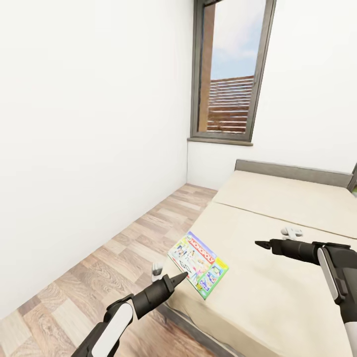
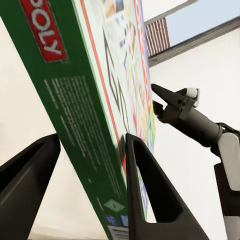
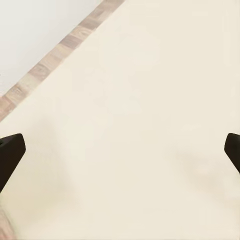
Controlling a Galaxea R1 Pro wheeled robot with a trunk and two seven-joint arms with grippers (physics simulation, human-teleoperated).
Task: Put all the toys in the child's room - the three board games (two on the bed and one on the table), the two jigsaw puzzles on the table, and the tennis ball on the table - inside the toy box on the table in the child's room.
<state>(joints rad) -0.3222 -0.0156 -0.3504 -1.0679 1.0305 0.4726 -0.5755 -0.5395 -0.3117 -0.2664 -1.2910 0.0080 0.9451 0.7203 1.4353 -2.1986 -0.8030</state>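
Left end effector (image 1: 179,277) sits at lower centre of the head frame, its fingers (image 2: 150,200) closed on the green edge of the board game (image 1: 198,265), gripping it. Box is a pale green-white Monopoly, held tilted over the near corner of the bed (image 1: 277,297), centre-bottom of frame. Right end effector (image 1: 262,243) hovers at right over bare mattress, fingertips wide apart, holding nothing. Progress, judged: early. This game is still over the bed, grasped; toy box and tabletop not in view, so their contents cannot be told.
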